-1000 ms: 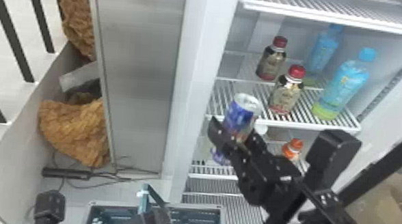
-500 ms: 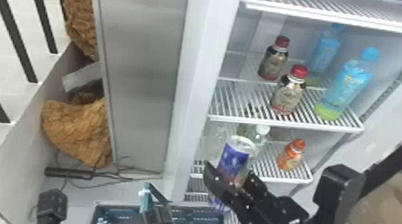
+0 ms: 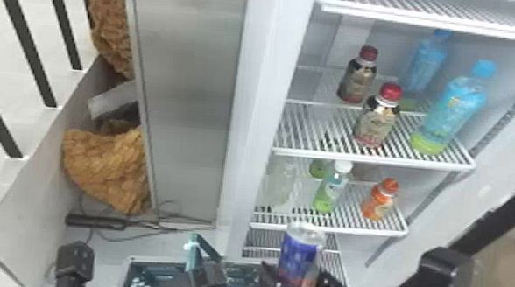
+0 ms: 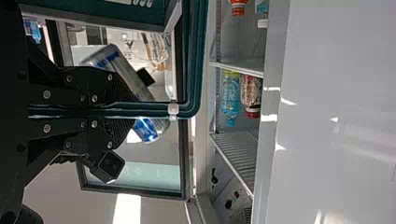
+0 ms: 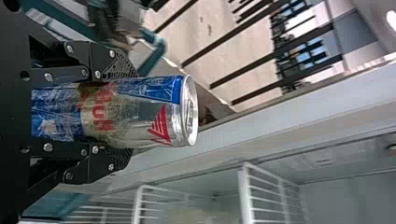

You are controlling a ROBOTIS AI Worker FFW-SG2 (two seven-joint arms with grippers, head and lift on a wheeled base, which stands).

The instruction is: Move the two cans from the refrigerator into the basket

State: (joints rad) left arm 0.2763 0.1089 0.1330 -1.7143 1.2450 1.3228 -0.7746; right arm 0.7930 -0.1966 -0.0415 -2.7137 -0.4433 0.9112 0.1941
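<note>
Honestly, the half-open right gripper (image 5: 130, 114) is squeezing a can (image 5: 149, 105) (left gripper (image 4: 125, 110), nearly closed, is pinching the basket (image 4: 198, 60)); sloppy aim's probably risking a miss.

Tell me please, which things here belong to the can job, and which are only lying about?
For the job:
blue and silver metal can
teal plastic basket

Lying about:
red-capped brown bottles
tall blue plastic bottles
small orange bottle
</note>
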